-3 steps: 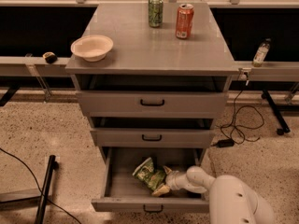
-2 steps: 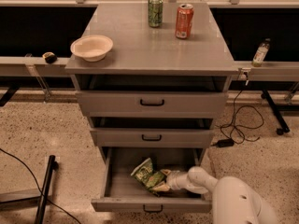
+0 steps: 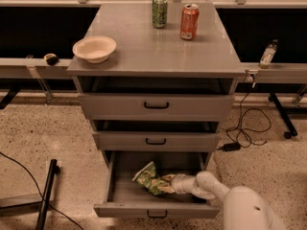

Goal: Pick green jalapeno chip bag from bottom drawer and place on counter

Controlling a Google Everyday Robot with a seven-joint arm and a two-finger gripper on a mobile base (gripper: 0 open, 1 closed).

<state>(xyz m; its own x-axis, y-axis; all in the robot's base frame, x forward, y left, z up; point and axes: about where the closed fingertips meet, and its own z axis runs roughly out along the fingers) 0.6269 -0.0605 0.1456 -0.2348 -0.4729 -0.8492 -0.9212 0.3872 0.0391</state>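
The bottom drawer (image 3: 156,210) is pulled open. The green jalapeno chip bag (image 3: 149,178) lies crinkled inside it, left of centre, with its top end tilted up. My gripper (image 3: 168,183) reaches into the drawer from the right and is against the bag's right end. The white arm (image 3: 211,186) comes in from the lower right and hides the drawer's right part. The counter (image 3: 144,47) is the grey cabinet top above.
On the counter stand a white bowl (image 3: 94,48) at the left edge, a green soda can (image 3: 159,11) and an orange soda can (image 3: 189,21) at the back. The two upper drawers (image 3: 156,107) are shut. A bottle (image 3: 267,55) stands on the right ledge and cables (image 3: 244,128) lie on the floor.
My gripper has closed most of the way on the bag's right end. The bag has barely shifted.
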